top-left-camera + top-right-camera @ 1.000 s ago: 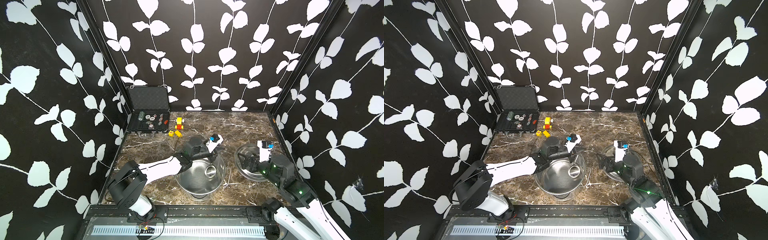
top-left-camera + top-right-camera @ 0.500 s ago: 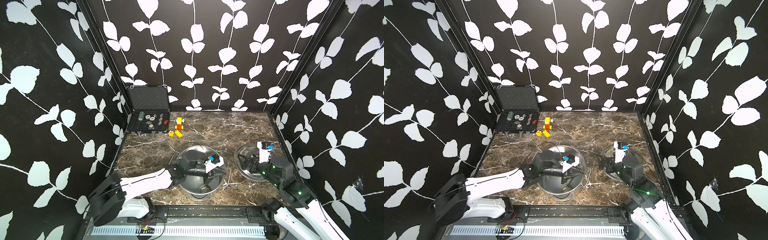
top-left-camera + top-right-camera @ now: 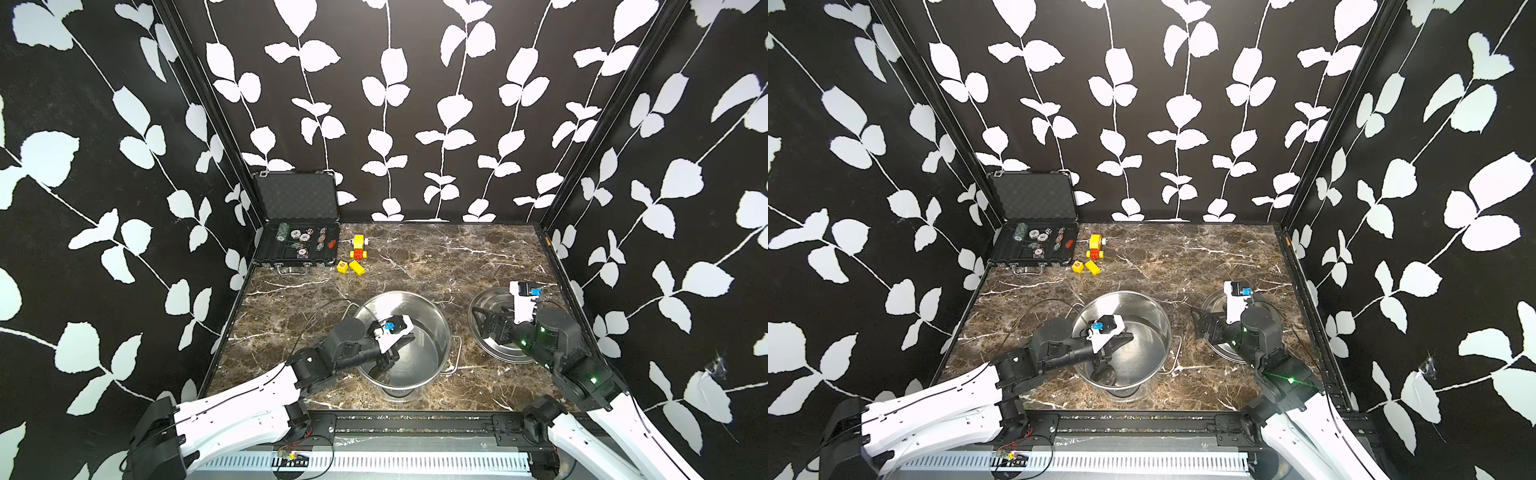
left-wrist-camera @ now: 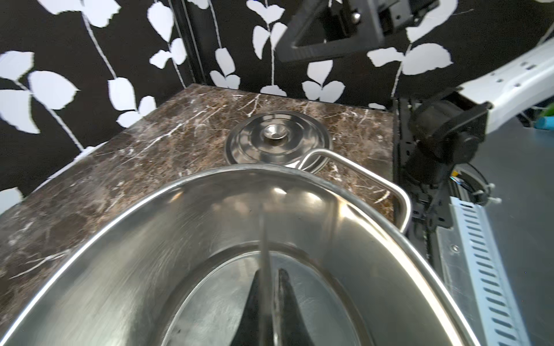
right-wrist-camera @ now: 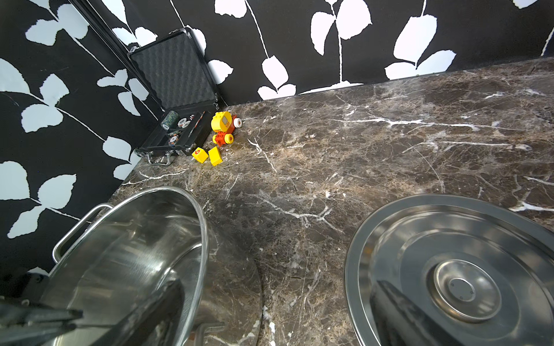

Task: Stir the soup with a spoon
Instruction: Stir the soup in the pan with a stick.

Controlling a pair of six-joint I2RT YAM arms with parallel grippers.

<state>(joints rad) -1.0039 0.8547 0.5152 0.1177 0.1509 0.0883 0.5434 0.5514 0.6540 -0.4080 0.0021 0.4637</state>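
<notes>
The large steel pot [image 3: 436, 316] [image 3: 1154, 309] stands near the table's front middle, its shiny inside bare with no soup to make out. My left gripper [image 3: 392, 353] [image 4: 268, 275] reaches down into it and is shut on the spoon [image 4: 263, 254], whose thin steel handle runs out between the dark fingers [image 4: 284, 299] toward the pot's wall. The spoon's bowl does not show clearly. My right gripper [image 3: 484, 320] [image 5: 275, 299] hangs open and empty, low over the near edge of the flat steel lid [image 3: 488, 299] [image 5: 449, 254], right of the pot [image 5: 198, 215].
An open black case [image 3: 297, 245] with poker chips sits in the back left corner. Yellow and red toy blocks [image 3: 357, 249] lie beside it. A thin black cable [image 3: 320, 307] loops over the marble left of the pot. Patterned walls enclose three sides.
My left gripper has carried the spoon from the pot's far rim toward the front and then leftward inside the pot. The right arm has stayed still.
</notes>
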